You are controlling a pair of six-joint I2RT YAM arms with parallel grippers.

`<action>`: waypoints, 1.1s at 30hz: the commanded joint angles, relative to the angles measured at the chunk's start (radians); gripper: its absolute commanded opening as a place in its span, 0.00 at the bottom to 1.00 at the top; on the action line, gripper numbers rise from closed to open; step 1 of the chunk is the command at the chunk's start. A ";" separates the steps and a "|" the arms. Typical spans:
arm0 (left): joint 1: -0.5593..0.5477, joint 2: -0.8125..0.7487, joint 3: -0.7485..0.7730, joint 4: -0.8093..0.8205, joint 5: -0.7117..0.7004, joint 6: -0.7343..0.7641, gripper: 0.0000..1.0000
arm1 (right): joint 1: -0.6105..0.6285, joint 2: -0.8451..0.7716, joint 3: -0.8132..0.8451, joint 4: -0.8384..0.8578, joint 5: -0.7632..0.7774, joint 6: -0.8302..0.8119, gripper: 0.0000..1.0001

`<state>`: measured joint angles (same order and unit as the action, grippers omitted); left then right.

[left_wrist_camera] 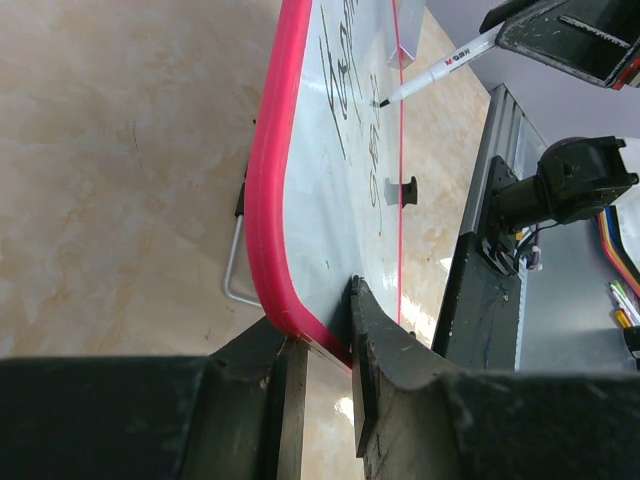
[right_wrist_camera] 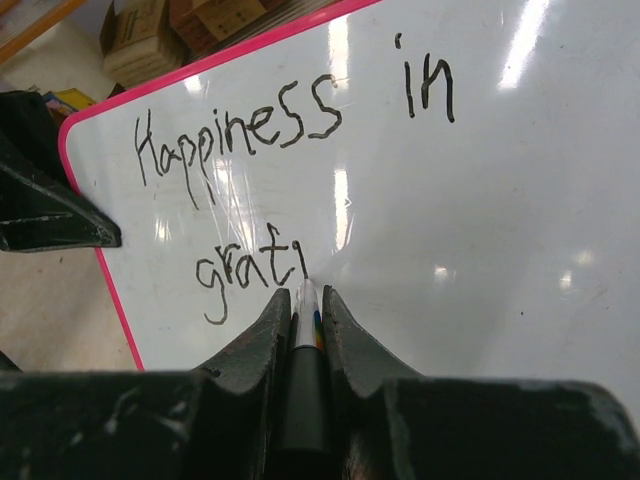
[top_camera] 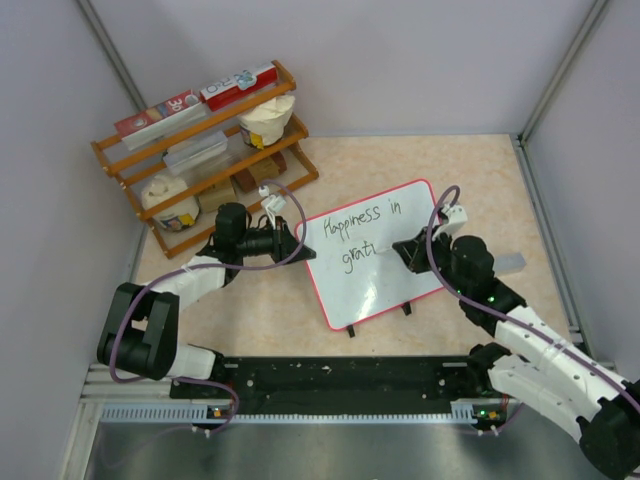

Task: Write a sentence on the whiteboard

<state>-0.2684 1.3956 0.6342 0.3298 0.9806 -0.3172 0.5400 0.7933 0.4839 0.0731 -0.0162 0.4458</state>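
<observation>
Whiteboard [top_camera: 400, 270] stands propped at a tilt on the table [top_camera: 480, 170] at centre frame in the top view, its long side rising slightly toward the right. Left end effector [left_wrist_camera: 318, 315] is closed on the board's red rim at its left edge. Right end effector [right_wrist_camera: 303, 300] is closed on a marker [right_wrist_camera: 307, 318], tip touching the board just after the last stroke. Sentence [right_wrist_camera: 290, 150] reads "Happiness in" above and "grati" below; the word is judged unfinished. Blank board for the remaining letters lies to the right of the tip in the right wrist view, along the writing line. Marker barrel appears to read "M&G".
</observation>
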 commanded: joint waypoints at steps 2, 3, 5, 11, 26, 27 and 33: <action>-0.026 0.002 -0.025 -0.048 -0.051 0.158 0.00 | -0.012 -0.019 0.038 -0.013 -0.014 -0.012 0.00; -0.026 0.005 -0.025 -0.048 -0.048 0.158 0.00 | -0.012 -0.022 0.044 -0.006 -0.016 -0.009 0.00; -0.026 0.008 -0.024 -0.048 -0.048 0.156 0.00 | -0.012 -0.029 0.064 0.007 -0.018 -0.004 0.00; -0.026 0.005 -0.025 -0.048 -0.049 0.158 0.00 | -0.012 -0.002 0.107 0.051 0.010 0.001 0.00; -0.026 0.005 -0.021 -0.052 -0.051 0.161 0.00 | -0.012 0.095 0.125 0.076 0.044 -0.001 0.00; -0.026 0.008 -0.021 -0.052 -0.049 0.161 0.00 | -0.012 0.101 0.117 0.074 0.045 -0.002 0.00; -0.026 0.006 -0.022 -0.051 -0.053 0.161 0.00 | -0.012 0.116 0.102 0.067 0.053 -0.006 0.00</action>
<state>-0.2684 1.3956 0.6342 0.3309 0.9825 -0.3157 0.5400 0.9005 0.5835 0.1112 0.0158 0.4473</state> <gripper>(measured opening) 0.239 0.115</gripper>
